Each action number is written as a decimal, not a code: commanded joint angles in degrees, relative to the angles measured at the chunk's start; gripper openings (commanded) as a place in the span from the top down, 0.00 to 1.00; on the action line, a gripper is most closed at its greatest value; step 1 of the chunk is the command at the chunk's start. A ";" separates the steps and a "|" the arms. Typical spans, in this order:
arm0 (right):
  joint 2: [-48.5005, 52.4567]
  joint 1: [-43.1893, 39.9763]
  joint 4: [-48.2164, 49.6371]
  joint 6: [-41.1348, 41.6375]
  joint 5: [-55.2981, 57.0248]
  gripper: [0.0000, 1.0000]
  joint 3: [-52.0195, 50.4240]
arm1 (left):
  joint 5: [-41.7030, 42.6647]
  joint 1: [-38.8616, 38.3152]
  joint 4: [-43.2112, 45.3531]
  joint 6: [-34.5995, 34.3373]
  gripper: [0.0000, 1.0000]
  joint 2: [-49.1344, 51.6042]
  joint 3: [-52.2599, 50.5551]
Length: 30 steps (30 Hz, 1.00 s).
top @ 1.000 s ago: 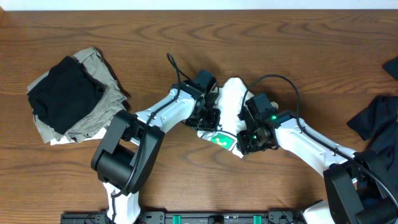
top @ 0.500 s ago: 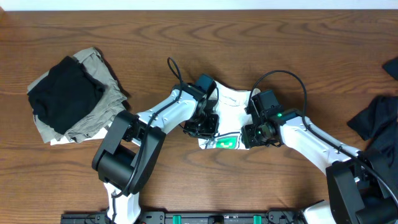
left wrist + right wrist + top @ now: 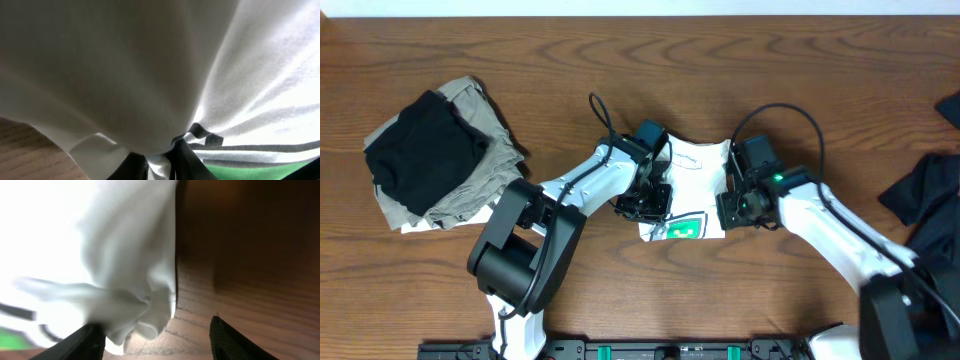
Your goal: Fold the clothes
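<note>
Far left, on the table point(image 3: 620, 50): a black garment point(image 3: 420, 150) lies folded on a khaki garment point(image 3: 470, 195). I judge these two done.

Centre: the white T-shirt point(image 3: 698, 175) lies on the wood as a small bundle between the two arms, with its green print point(image 3: 685, 228) at the near edge.

Left gripper point(image 3: 159, 169): closed on the shirt's left side, with a pinch of white cloth between its fingers in the wrist view.

Right gripper point(image 3: 157, 337): jaws stand apart at the shirt's right edge. A loose bunch of cloth lies against one finger and bare wood shows between them, so it holds nothing.

Far right: a dark navy garment point(image 3: 925, 195) lies crumpled at the table edge, unfolded.

Step in hand, as I judge it: folding the T-shirt, late stage, spreading or setting down a fold.

Next move calls for: the left pincer to let go without dragging the fold. The bundle may then need pressing flat or squaring, or carrying to the stack. The navy piece comes after.
</note>
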 commanded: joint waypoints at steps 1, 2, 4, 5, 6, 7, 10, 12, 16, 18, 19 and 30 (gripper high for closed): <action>-4.74 -0.61 -0.22 1.97 -2.03 0.37 1.90 | -3.72 -0.09 -0.57 0.13 0.80 0.22 -1.88; -5.14 -0.61 -0.50 2.23 -3.85 0.37 1.90 | -3.72 -0.09 -0.57 0.13 0.80 0.22 -1.88; -5.18 -0.50 -1.11 3.43 -7.93 0.41 1.84 | -3.72 -0.09 -0.57 0.13 0.79 0.22 -1.88; -5.14 -0.50 -1.11 4.17 -9.60 0.43 1.53 | -3.72 -0.07 -0.57 0.13 0.79 0.22 -1.88; -5.07 -0.50 -1.07 5.27 -10.99 0.46 0.98 | -3.72 -0.09 -0.55 0.13 0.79 0.22 -1.88; -5.07 -0.48 -1.16 6.45 -11.23 0.48 0.37 | -3.72 -0.09 -0.52 0.13 0.79 0.22 -1.88; -4.79 -0.50 -0.87 10.38 -8.59 0.49 -2.19 | -3.72 -0.09 -0.42 0.13 0.79 0.22 -1.88; -4.74 -0.52 0.68 11.69 -8.31 0.48 -4.15 | -3.72 -0.09 -0.42 0.13 0.79 0.22 -1.88; -4.74 -0.50 4.61 11.80 -9.66 0.49 -7.21 | -3.72 -0.09 -0.39 0.13 0.79 0.22 -1.88; -4.74 -0.50 6.49 11.80 -10.38 0.50 -8.07 | -3.72 -0.09 -0.39 0.13 0.79 0.22 -1.88; -4.74 -0.50 7.26 11.80 -10.45 0.51 -8.39 | -3.72 -0.09 -0.42 0.13 0.79 0.22 -1.88; -4.52 -0.46 8.02 11.78 -10.62 0.65 -8.66 | -3.72 -0.09 -0.44 0.13 0.79 0.22 -1.88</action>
